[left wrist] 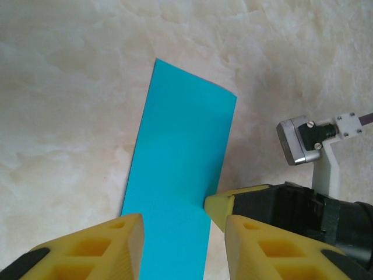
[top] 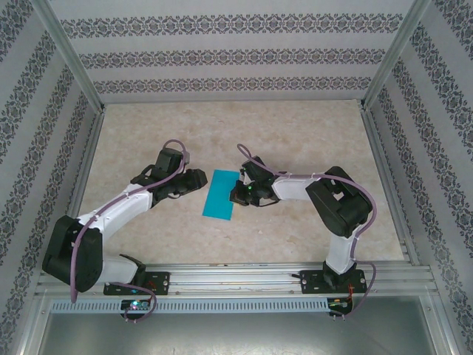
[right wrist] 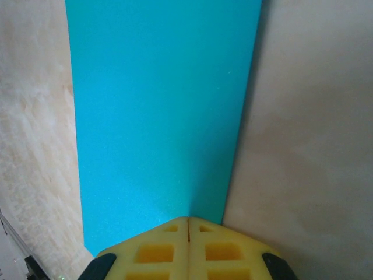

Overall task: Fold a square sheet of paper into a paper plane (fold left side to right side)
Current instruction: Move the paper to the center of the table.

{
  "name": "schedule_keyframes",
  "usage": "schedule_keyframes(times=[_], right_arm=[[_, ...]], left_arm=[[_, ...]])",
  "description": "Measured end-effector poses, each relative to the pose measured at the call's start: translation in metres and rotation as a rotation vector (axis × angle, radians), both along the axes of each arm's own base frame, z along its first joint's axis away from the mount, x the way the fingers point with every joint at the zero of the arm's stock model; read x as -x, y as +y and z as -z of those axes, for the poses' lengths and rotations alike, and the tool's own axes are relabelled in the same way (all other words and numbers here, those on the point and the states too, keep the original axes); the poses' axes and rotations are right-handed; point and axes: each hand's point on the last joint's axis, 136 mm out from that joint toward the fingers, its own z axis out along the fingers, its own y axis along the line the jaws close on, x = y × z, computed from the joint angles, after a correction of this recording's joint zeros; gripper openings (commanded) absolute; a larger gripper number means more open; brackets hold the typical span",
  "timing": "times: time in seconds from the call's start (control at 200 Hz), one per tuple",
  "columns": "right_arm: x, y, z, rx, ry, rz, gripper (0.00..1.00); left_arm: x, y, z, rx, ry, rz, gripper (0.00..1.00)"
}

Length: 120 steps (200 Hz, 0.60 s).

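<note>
Lying flat on the table (top: 295, 133), the sheet of paper (top: 221, 194) sits between the two arms as a narrow turquoise strip, longer than it is wide, so I judge it is doubled over along one long side.

The right hand (top: 238, 194) is closed, its yellow fingertips pressed together with nothing visible between them. In the right wrist view the tip (right wrist: 188, 224) meets the right long side of the strip (right wrist: 157, 116), away from the corners, and looks to be touching or pressing it rather than gripping it. The left hand (top: 194, 180) stands partly open just beside the opposite long side. In its own view the fingers (left wrist: 131, 224) straddle the near end of the strip (left wrist: 180, 175), but they are above it and do not touch it.

The paper should handle as very light, thin and limp. It will likely slide on the smooth table under any sideways push and buckle if pushed from an edge. A fingertip needs to get under a free edge or corner to lift a layer, since a flat sheet offers nothing to pinch from above. One hand pinning the strip down while the other lifts a corner seems the safe hold. A hard or careless squeeze risks a stray crease.
</note>
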Motion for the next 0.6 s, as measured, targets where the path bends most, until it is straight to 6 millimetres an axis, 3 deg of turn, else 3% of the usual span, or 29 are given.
schedule_keyframes(times=[0.405, 0.6], right_arm=[[-0.006, -0.035, 0.000, 0.068, -0.012, -0.049, 0.00], [-0.004, -0.057, 0.000, 0.105, -0.017, -0.071, 0.00]], left_arm=[[0.020, -0.028, 0.055, 0.053, 0.225, 0.108, 0.39], [0.024, -0.048, 0.064, 0.072, 0.260, 0.143, 0.39]])
